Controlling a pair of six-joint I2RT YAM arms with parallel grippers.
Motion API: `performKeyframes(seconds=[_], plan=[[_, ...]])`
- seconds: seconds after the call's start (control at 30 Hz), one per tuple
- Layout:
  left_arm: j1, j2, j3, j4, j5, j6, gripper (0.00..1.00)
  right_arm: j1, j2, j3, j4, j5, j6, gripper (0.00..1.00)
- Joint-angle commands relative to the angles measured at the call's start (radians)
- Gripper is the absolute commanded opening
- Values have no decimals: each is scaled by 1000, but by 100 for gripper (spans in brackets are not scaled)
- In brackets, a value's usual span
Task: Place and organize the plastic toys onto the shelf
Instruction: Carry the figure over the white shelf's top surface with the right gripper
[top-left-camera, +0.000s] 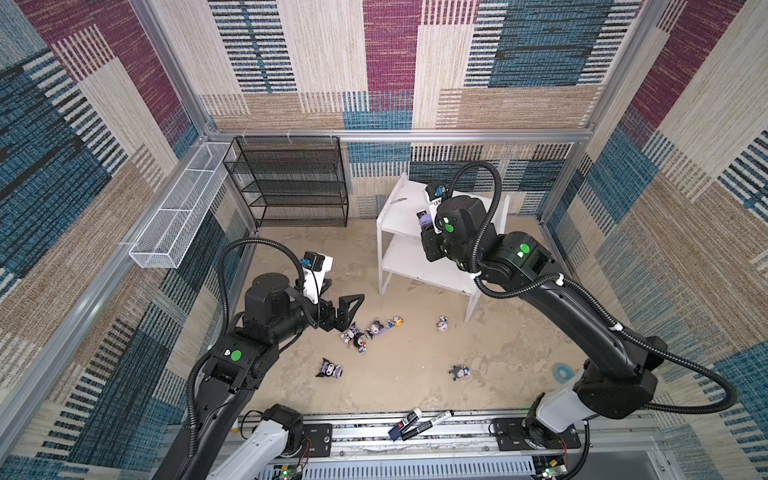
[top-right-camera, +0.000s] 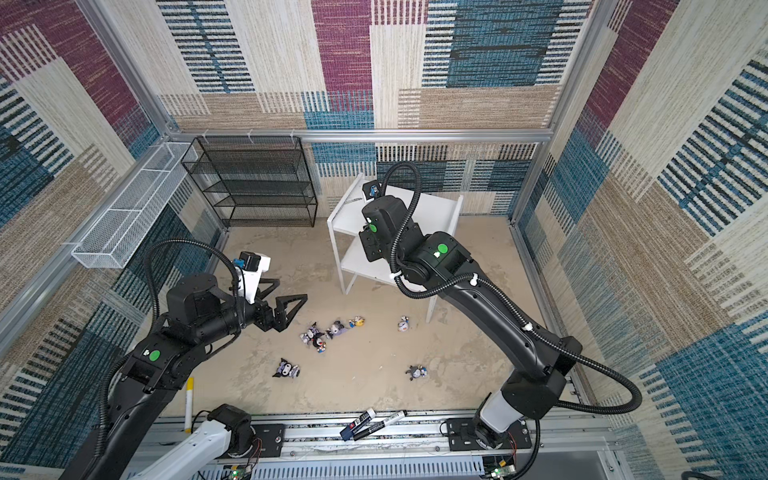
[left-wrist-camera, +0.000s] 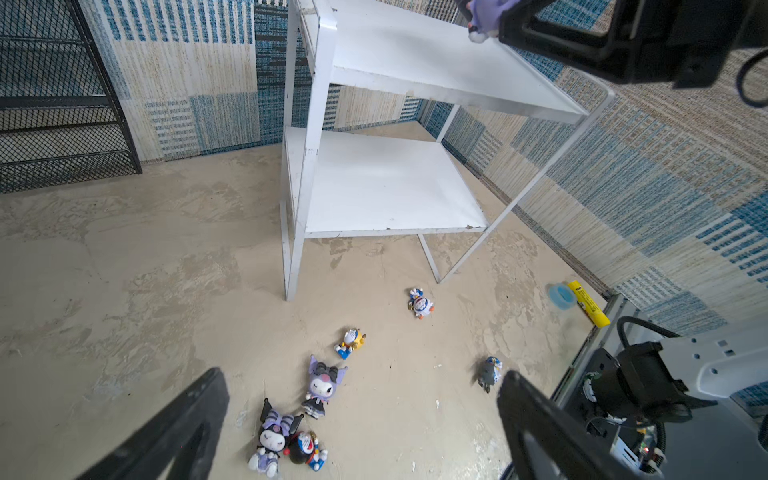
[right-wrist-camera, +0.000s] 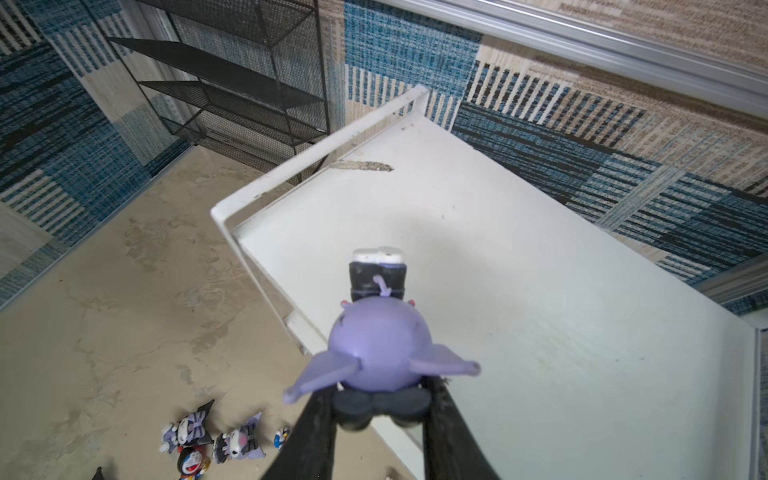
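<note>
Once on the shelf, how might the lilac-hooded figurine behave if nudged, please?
The lilac-hooded figurine looks top-heavy, a big head over small feet, so it would probably tip. Its ears stick out stiffly in the right gripper, so likely rigid.

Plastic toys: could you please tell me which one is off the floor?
The lilac-hooded toy, clamped in the right end effector at the white shelf's top board; the other toys in view lie on the floor.

The lilac-hooded toy (right-wrist-camera: 376, 345) shows only its back in the right wrist view, is cut by the picture's edge in the left wrist view, and hides behind the right arm (top-right-camera: 384, 220) in a top view. Whether its feet touch the shelf (right-wrist-camera: 540, 291) cannot be told.
</note>
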Motion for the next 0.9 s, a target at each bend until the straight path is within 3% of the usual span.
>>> performKeyframes(seconds=[0.0, 0.4, 0.87], plan=[[0, -20, -16, 39, -19, 22, 100, -14, 18, -2, 46, -22, -19, 22], [0, -47, -43, 47, -34, 26, 100, -47, 84, 34, 45, -52, -28, 29], [-1, -48, -41, 45, -57, 28, 100, -67, 90, 52, 45, -105, -45, 44]])
